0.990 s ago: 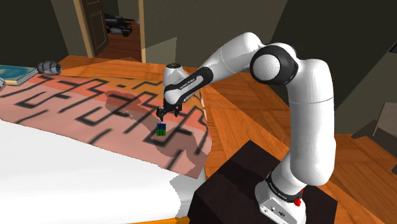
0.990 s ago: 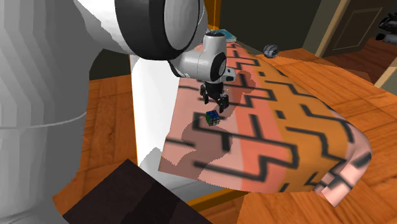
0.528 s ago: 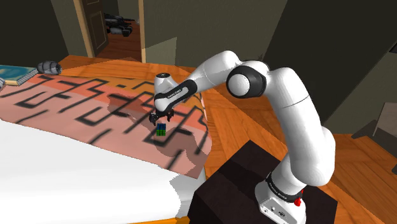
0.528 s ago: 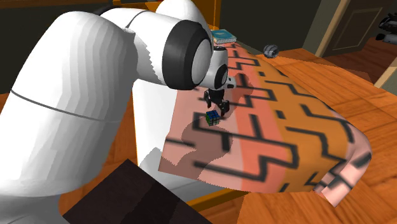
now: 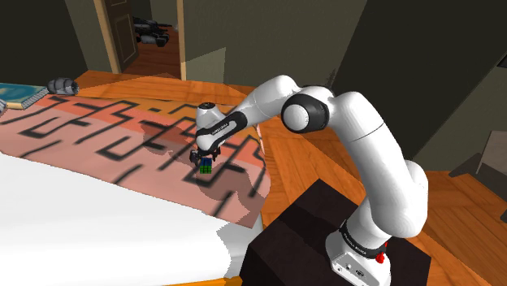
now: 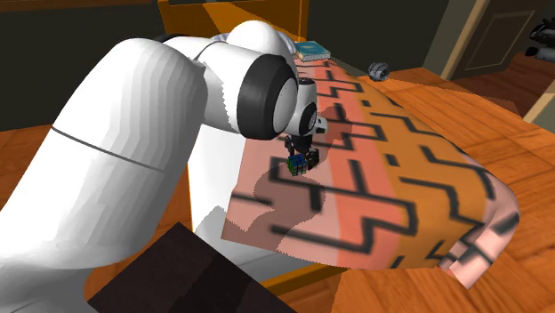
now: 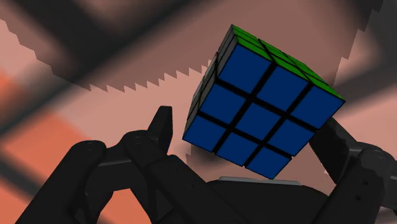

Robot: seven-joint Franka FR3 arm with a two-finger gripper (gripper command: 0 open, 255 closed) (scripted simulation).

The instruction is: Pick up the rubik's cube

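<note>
One small rubik's cube [image 7: 264, 108] is seen lying on the bed cover [image 5: 122, 146], which is pink and orange with black zigzag lines. A blue face and a green face of the cube are shown in the wrist view. The cube is placed near the end of the bed that is closest to the dark stand [image 5: 313, 231].

The claw [image 5: 203, 159] is held right down over the cube. Its two black fingers are spread, and the cube is between them. One finger [image 7: 160, 127] is seen a little apart from the cube, with a strip of bed cover showing in the gap. The other finger [image 7: 336, 141] is very close to the cube's other side. It may be touching, but that cannot be told for sure. So the cube is not judged to be pinched yet.

The step in hand is judged to be the end of the reach: the claw is placed around the cube, ready for the squeeze. Next, the fingers need to be pressed together on two flat sides of the cube. The cube looks turned a bit against the fingers, so it could be pushed round or slid on the soft cover when it is squeezed. A slow, even squeeze is called for. Only when a firm hold is made should the cube be lifted straight up off the bed by the white arm [image 5: 370, 142].
</note>
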